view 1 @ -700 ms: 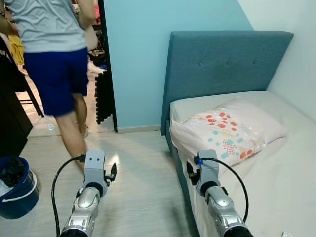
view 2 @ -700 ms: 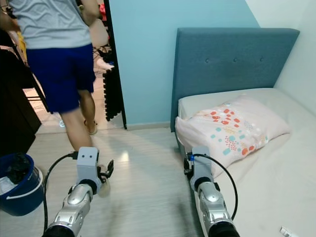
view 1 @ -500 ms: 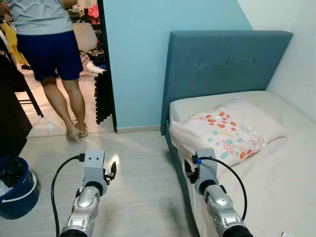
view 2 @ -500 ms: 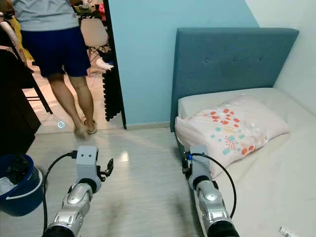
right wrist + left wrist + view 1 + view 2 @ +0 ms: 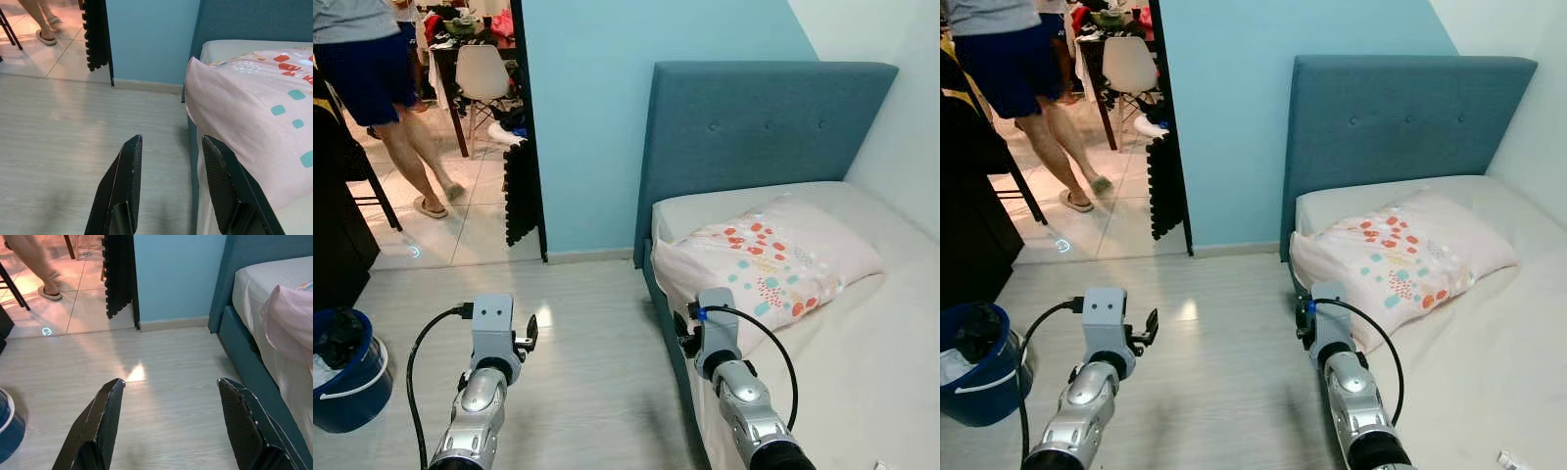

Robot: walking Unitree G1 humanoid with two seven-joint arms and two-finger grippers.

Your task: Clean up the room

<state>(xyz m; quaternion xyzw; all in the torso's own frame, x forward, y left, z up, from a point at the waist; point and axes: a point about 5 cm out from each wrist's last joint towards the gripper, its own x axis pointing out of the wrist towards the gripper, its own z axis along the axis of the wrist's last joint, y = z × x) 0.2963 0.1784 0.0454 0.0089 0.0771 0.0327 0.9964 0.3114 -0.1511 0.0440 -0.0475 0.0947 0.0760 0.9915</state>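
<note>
Grippers first, nearest me: left gripper (image 5: 168, 423) hangs over bare wood floor (image 5: 587, 372), fingers spread wide, nothing between them; right gripper (image 5: 171, 188) sits at the bed's left edge, fingers parted and empty, just beside the pillow's overhang. I note a blue bucket (image 5: 347, 377) on the floor at my far left, with dark stuff inside (can't tell what). Pillow (image 5: 769, 259), pink with coral and teal spots, lies on the white mattress (image 5: 891, 343), its corner drooping over the bed edge. Teal headboard (image 5: 764, 127) stands behind it against the light blue wall (image 5: 578, 117). Farthest out, through the doorway, a person (image 5: 377, 93) in blue shorts and sandals stands on tiled floor near a white chair (image 5: 481, 73).
</note>
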